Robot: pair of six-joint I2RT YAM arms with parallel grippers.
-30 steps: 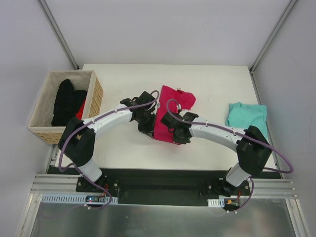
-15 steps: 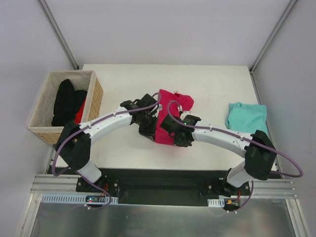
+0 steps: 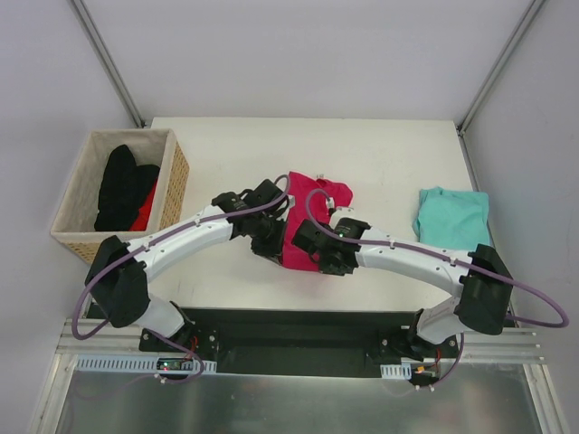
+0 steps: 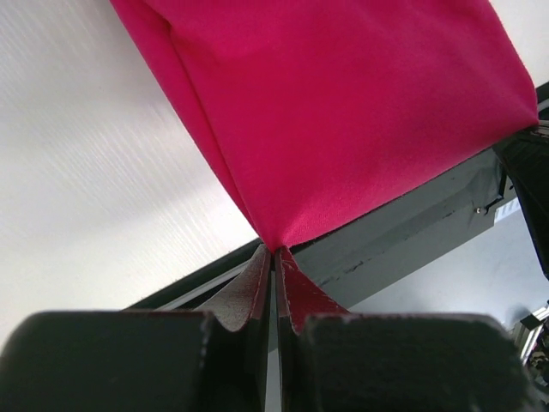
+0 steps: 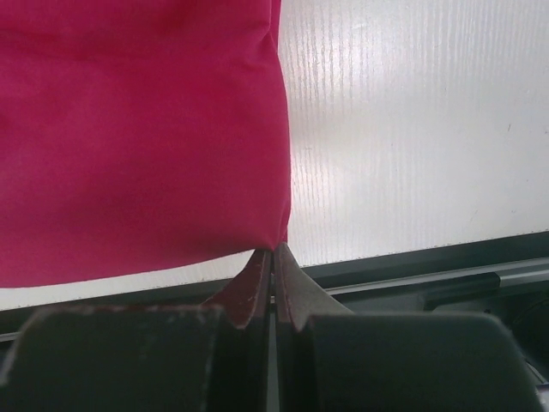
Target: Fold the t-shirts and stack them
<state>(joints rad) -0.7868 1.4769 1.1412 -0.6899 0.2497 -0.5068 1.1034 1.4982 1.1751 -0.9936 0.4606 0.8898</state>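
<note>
The magenta-pink t-shirt (image 3: 306, 221) lies partly folded in the middle of the white table, its near edge lifted. My left gripper (image 3: 268, 242) is shut on the shirt's near left corner (image 4: 274, 245). On the shirt's near right corner (image 5: 279, 243), my right gripper (image 3: 327, 259) is shut too. In both wrist views the pink cloth (image 4: 343, 112) stretches away from the pinched fingertips, taut (image 5: 137, 137). The teal t-shirt (image 3: 452, 215) sits crumpled at the table's right edge, apart from both grippers.
A wicker basket (image 3: 172, 185) stands at the table's left edge and holds a black garment (image 3: 122, 188) over something red. The black base rail (image 3: 289, 330) runs along the near edge of the table, just behind both grippers.
Both grippers have risen a little with the pink shirt's corners. The shirt's far end has slid along and narrowed. The teal shirt has not moved.
</note>
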